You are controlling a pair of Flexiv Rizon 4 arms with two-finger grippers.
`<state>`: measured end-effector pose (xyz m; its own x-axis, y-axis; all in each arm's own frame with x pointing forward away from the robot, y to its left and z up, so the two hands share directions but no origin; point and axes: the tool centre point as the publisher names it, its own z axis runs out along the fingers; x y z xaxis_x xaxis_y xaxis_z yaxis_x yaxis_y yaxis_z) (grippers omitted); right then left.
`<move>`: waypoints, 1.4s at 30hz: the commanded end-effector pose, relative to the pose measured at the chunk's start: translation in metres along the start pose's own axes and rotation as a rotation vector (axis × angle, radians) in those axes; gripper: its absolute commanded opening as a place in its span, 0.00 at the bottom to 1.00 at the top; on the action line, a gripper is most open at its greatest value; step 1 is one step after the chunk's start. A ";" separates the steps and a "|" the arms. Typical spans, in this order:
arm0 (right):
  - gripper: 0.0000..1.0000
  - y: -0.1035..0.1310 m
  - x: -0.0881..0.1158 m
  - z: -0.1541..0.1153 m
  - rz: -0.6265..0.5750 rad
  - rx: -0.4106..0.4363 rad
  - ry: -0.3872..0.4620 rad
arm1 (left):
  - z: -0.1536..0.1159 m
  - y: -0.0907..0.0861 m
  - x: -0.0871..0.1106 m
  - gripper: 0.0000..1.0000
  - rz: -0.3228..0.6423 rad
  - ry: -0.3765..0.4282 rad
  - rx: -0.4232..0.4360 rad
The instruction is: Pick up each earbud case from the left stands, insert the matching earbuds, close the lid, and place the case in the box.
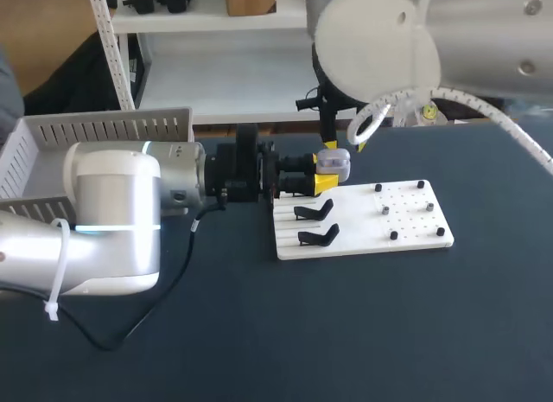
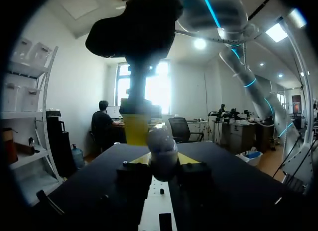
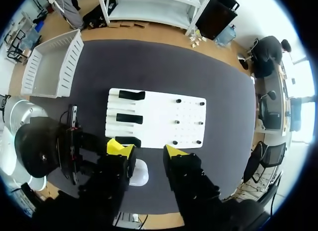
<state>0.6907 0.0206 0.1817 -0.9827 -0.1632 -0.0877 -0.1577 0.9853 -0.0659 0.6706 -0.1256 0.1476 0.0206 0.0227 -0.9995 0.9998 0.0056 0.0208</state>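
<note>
Left claw (image 1: 322,182) grips earbud case (image 1: 333,162); white board (image 1: 406,225) lies near.

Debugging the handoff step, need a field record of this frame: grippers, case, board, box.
left gripper: shut on earbud case, held at the board's stand end
right gripper: open, fingers pointing down just above the case; contact unclear
board: white, small pegs on its right half
stands: black, two bare in the head view
box: white, slatted, left of the board

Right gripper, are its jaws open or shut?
Open: the right gripper has its jaws apart in the right wrist view, nothing between them.
</note>
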 end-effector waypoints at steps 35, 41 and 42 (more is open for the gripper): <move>0.46 -0.051 0.107 0.004 0.357 -0.203 -0.146 | -0.226 0.011 -0.092 0.00 0.220 0.173 -0.248; 0.46 -0.047 0.118 0.006 0.377 -0.202 -0.132 | -0.282 0.044 -0.067 0.00 0.188 0.209 -0.277; 0.46 -0.046 0.120 0.006 0.381 -0.200 -0.128 | -0.289 0.050 -0.061 0.00 0.162 0.238 -0.294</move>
<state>0.5883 -0.0443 0.1681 -0.9703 0.2061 -0.1264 0.1807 0.9656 0.1870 0.7145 0.1253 0.2230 0.1609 0.2743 -0.9481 0.9293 0.2816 0.2392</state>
